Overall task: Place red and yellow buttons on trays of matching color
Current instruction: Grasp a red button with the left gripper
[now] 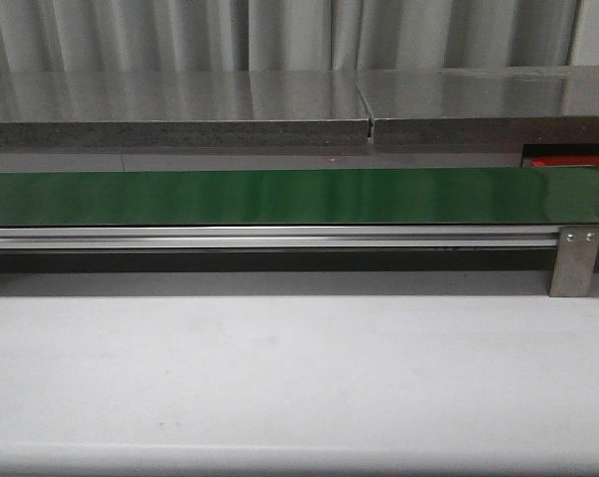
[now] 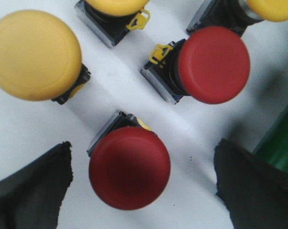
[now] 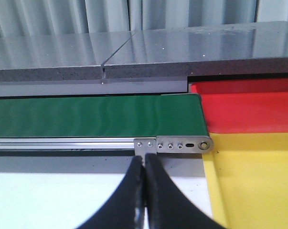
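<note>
In the left wrist view my left gripper (image 2: 143, 179) is open, its two dark fingers on either side of a red button (image 2: 129, 167) that stands on the white table; neither finger touches it. A second red button (image 2: 211, 64) and a yellow button (image 2: 35, 55) lie beyond, with two more yellow buttons (image 2: 116, 5) cut off at the edge. In the right wrist view my right gripper (image 3: 144, 162) is shut and empty near the belt's end. The red tray (image 3: 249, 107) and a yellow tray (image 3: 258, 181) lie beside it. The red tray's corner shows in the front view (image 1: 575, 162).
A long green belt (image 1: 279, 196) on an aluminium rail (image 1: 269, 238) runs across the table, with a metal bracket (image 1: 575, 260) at its right end. A grey shelf (image 1: 279, 104) stands behind it. The belt's edge shows in the left wrist view (image 2: 280, 138).
</note>
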Available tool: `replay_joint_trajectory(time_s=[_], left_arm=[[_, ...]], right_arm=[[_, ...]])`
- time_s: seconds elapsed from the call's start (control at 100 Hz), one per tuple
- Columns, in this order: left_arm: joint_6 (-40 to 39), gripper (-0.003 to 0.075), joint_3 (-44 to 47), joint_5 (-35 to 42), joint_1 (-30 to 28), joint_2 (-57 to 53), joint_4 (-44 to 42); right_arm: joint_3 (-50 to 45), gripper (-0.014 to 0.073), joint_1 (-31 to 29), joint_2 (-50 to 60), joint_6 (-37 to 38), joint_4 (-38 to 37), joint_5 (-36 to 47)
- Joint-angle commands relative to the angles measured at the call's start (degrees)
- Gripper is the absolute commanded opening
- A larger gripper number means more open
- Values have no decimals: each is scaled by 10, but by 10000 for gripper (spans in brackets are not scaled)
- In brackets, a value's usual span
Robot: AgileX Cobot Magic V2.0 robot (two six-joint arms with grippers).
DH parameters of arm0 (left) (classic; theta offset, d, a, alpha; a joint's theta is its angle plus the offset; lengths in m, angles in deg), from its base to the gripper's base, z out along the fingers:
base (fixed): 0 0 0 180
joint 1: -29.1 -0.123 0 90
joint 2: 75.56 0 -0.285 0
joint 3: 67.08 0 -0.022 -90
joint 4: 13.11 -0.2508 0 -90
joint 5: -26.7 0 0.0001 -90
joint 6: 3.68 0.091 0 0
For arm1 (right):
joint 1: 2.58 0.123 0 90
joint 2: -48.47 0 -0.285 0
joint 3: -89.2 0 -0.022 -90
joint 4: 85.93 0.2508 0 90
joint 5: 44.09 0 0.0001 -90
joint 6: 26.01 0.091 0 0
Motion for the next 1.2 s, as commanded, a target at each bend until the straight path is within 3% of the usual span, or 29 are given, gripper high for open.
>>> replay_joint_trajectory(time_s=[0.0, 0.24, 0.64, 0.83, 1.19], left_arm=[[-7, 564, -18, 23, -1, -20, 8], [-7, 529, -18, 35, -1, -13, 8], [-7, 129, -18, 35, -1, -13, 8], [-5, -16, -18, 5, -1, -30, 8], [10, -19, -20, -6, 20, -156, 10]], right_arm=[[10, -66, -2, 11, -1, -2, 49], [10, -66, -2, 11, -1, -2, 49], [10, -66, -2, 11, -1, -2, 49], [10, -66, -2, 11, -1, -2, 49], [10, -66, -2, 11, -1, -2, 49]])
